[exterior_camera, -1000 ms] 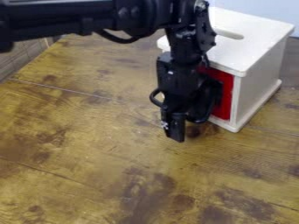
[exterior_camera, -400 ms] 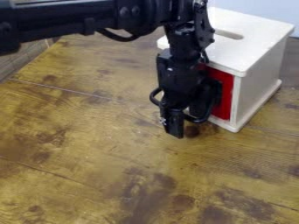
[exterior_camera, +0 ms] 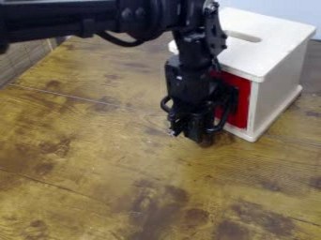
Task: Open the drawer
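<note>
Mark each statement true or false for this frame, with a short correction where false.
1. The drawer has a red front. True.
2. The tool hangs high above the cream box. False: it is low, in front of the drawer.
3. The box has a slot on its top. True.
4. The drawer is pulled fully out of the box. False: its front sits about level with the box.
5. The wooden table is covered with a cloth. False: bare wood shows.

no readable text, labels or numbers anywhere
</note>
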`<act>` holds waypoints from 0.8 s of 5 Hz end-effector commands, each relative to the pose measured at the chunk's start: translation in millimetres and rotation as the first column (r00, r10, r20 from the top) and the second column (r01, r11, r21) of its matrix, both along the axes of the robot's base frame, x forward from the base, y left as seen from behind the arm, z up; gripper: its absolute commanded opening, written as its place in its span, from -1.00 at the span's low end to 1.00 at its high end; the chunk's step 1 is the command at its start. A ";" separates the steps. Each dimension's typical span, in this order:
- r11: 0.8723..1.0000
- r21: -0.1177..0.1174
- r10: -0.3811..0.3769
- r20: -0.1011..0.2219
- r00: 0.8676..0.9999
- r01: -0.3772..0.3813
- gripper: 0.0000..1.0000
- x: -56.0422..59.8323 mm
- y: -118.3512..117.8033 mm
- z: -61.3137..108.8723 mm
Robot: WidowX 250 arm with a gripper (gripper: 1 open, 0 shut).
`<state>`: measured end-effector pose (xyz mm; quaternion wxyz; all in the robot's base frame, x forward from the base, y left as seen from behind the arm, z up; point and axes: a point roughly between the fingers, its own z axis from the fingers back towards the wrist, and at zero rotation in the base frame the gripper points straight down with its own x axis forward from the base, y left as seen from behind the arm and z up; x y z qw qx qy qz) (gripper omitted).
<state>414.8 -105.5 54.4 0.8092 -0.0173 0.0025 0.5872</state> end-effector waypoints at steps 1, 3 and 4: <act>0.999 0.004 -0.048 0.023 0.999 0.048 -1.00 -10.3 23.4 27.5; 0.990 0.033 -0.141 0.006 0.990 0.140 -1.00 -41.4 43.6 37.3; 0.983 0.051 -0.177 -0.004 0.984 0.177 -1.00 -48.7 48.9 39.0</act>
